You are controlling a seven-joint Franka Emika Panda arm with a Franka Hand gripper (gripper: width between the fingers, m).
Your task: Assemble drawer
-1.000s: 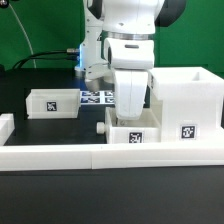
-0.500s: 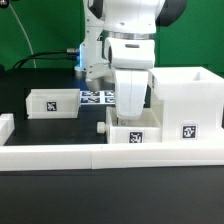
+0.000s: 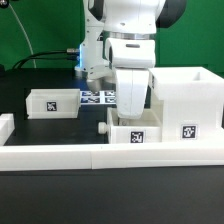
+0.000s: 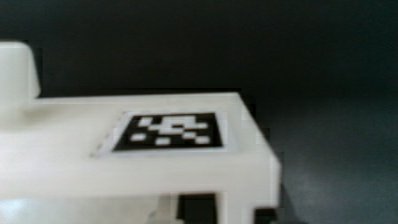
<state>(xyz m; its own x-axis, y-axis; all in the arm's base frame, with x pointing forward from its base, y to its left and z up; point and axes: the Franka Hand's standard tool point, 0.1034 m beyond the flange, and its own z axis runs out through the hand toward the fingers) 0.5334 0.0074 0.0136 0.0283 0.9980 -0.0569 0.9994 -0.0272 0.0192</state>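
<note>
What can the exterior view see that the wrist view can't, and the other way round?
Only the exterior view shows the arm, the tall housing, the left small box and the marker board. Only the wrist view shows one tag up close. Both show a white tagged drawer part on a dark table; it is probably the middle small box, though that is not certain.

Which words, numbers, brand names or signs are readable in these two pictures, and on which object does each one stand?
No words, numbers or brand names can be read in either view.
Only black-and-white square tags, without letters: one on the left small box, one on the middle small box, one on the housing, several on the marker board.
The wrist view shows one such tag, blurred.
</note>
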